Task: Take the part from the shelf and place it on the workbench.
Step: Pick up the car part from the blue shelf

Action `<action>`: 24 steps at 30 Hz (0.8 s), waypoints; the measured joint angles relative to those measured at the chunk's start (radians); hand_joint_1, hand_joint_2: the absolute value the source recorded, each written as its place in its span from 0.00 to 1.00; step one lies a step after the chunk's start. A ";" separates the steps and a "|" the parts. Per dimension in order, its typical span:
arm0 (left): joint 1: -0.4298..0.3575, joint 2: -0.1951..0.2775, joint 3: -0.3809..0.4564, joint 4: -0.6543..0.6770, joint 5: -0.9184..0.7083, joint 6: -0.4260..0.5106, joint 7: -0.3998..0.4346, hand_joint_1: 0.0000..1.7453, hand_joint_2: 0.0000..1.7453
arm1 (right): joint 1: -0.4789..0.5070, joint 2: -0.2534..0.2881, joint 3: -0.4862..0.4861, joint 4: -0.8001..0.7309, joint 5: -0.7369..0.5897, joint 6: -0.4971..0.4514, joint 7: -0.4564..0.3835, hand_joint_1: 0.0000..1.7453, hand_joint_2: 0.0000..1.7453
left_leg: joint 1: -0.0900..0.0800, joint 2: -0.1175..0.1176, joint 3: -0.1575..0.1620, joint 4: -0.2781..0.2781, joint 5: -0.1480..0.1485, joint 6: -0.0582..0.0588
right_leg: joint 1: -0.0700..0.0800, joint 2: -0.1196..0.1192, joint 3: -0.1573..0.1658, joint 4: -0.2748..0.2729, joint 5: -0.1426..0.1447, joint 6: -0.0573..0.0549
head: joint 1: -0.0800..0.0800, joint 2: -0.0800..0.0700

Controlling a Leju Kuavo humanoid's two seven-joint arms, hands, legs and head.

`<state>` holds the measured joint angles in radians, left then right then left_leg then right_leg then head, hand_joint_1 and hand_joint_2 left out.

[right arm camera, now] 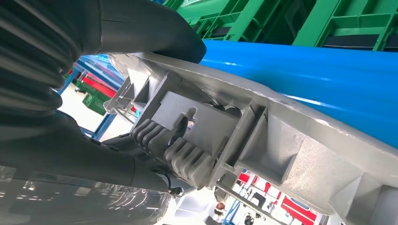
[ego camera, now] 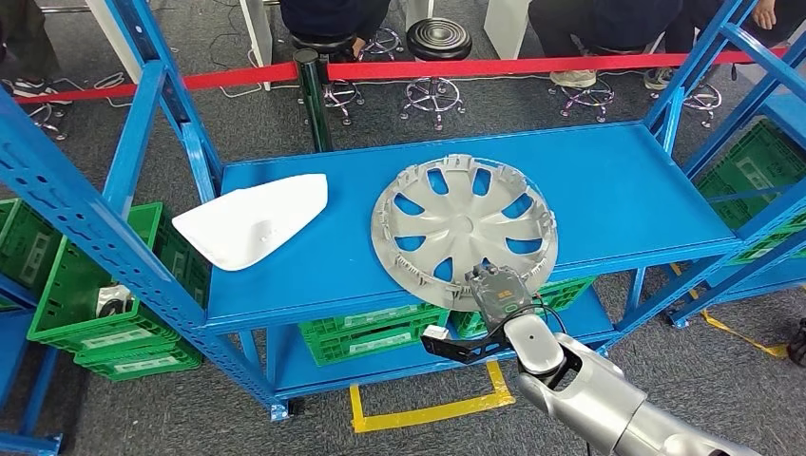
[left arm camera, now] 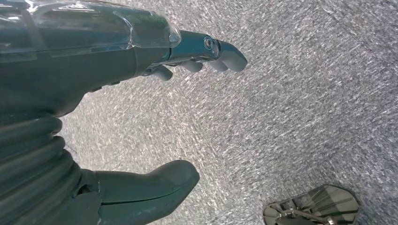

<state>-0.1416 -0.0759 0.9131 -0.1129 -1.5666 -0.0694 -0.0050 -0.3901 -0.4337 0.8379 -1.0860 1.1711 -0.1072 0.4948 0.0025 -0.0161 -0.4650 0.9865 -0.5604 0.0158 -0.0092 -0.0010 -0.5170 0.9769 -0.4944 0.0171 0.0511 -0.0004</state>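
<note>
While grasp forms: silver wheel cover (ego camera: 464, 228) lies flat on the blue shelf (ego camera: 618, 180), near edge overhanging at 6 o'clock.
Right hand (ego camera: 494, 290): fingers over the rim, thumb under; pinching the wheel cover's rim.
Left hand (left arm camera: 141, 117): spread, holding nothing, above grey floor.
Advice: tighten before lifting; keep cover level.
White panel (ego camera: 257, 220): 9 o'clock, apart.
Hidden: contact under rim; bench unseen.
</note>
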 joint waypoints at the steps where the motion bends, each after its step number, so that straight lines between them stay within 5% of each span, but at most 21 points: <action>1: 0.000 0.000 0.000 0.000 -0.001 0.000 0.000 0.00 1.00 | 0.000 0.000 0.000 -0.001 0.000 0.000 0.000 1.00 1.00 | 0.000 0.000 0.000 0.000 0.000 0.000 | 0.000 0.000 0.000 0.000 0.000 0.000 | 0.000 0.000; 2: 0.000 0.000 -0.001 0.000 -0.001 0.000 0.001 0.00 1.00 | 0.000 0.000 0.000 -0.001 0.000 0.000 0.000 1.00 1.00 | 0.000 0.000 0.000 0.000 0.000 0.000 | 0.000 0.000 0.000 0.000 0.000 0.000 | 0.000 0.000; 6: 0.000 0.000 -0.011 0.000 0.000 0.005 0.013 0.00 0.00 | 0.000 0.000 0.000 -0.002 0.000 0.000 0.000 1.00 1.00 | 0.000 0.000 0.000 0.000 0.000 0.000 | 0.000 0.000 0.000 0.000 0.000 0.000 | 0.000 0.000; 14: 0.001 0.000 -0.022 0.000 0.027 0.010 0.003 0.00 0.00 | 0.002 -0.001 0.000 -0.003 0.000 0.000 0.000 1.00 1.00 | 0.000 0.000 0.000 0.000 0.000 0.000 | 0.000 0.000 0.000 0.000 0.000 0.000 | 0.000 0.000; 18: 0.001 0.000 -0.023 0.000 0.029 0.009 0.002 0.00 0.00 | 0.004 -0.005 0.000 -0.006 0.000 0.000 0.000 0.03 1.00 | 0.000 0.000 0.000 0.000 0.000 0.000 | 0.000 0.000 0.000 0.000 0.000 0.000 | 0.000 0.000; 24: 0.001 0.000 -0.023 0.000 0.031 0.000 0.009 0.00 0.00 | 0.019 -0.009 -0.002 -0.007 -0.003 -0.031 0.008 0.00 1.00 | 0.000 0.002 -0.001 0.000 0.000 0.000 | 0.000 0.001 0.000 0.000 0.000 0.000 | 0.000 0.000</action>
<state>-0.1408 -0.0760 0.8900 -0.1129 -1.5357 -0.0696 0.0045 -0.3715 -0.4428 0.8362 -1.0929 1.1686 -0.1379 0.5029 0.0027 -0.0140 -0.4656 0.9865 -0.5605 0.0158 -0.0092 0.0001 -0.5171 0.9769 -0.4942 0.0173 0.0511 -0.0004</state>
